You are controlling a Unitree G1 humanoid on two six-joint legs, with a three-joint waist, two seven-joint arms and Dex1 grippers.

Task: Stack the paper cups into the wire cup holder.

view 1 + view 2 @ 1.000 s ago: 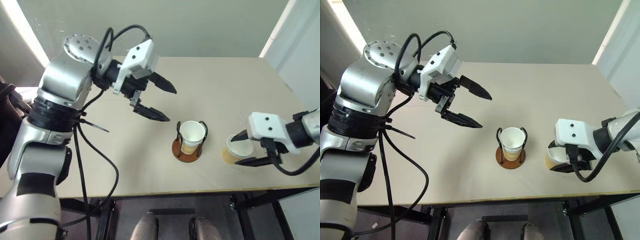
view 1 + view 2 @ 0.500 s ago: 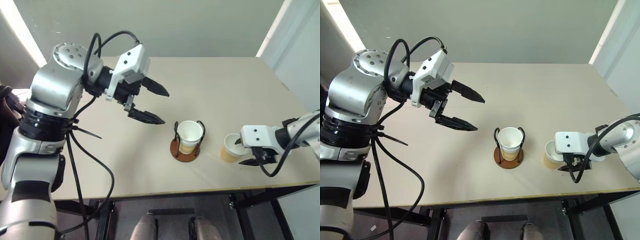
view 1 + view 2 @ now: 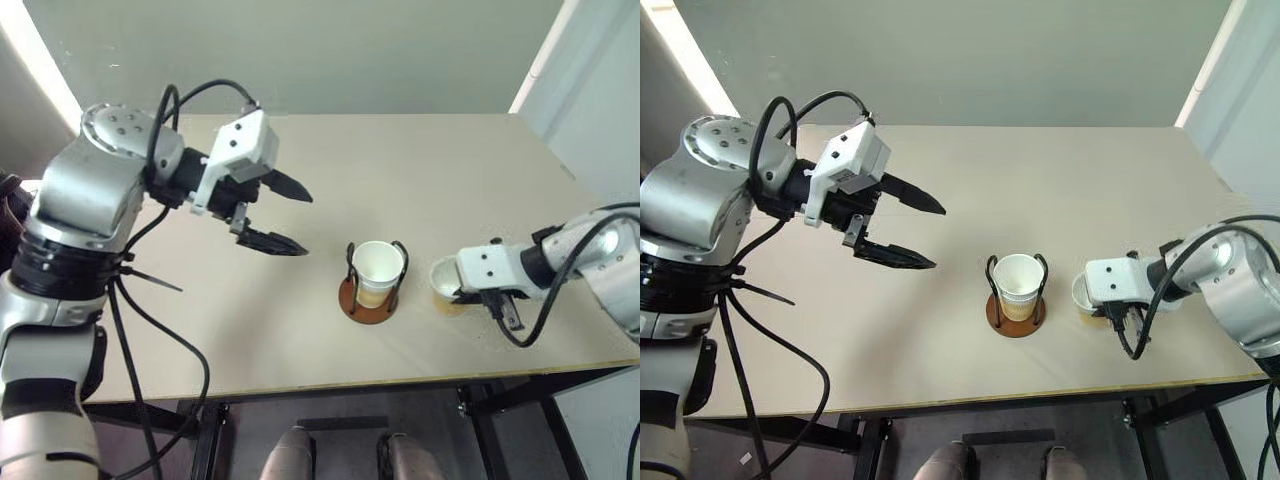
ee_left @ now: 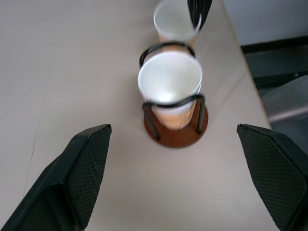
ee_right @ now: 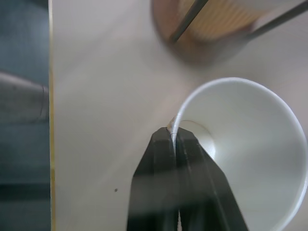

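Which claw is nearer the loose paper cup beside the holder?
Right. The right claw pinches the loose paper cup's rim; the left claw hovers open, well to the left of the wire cup holder.

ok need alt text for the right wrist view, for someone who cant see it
The right claw is shut on the rim of a paper cup that stands on the table, one finger inside the white wall and one outside. Just beyond it are the wire cup holder and the tan cup in the holder.

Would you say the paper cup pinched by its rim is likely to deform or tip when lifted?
Probably light. The paper cup looks thin-walled, so the right gripper, pinching one wall, may dent the rim. Held off-centre, it will likely hang tilted.
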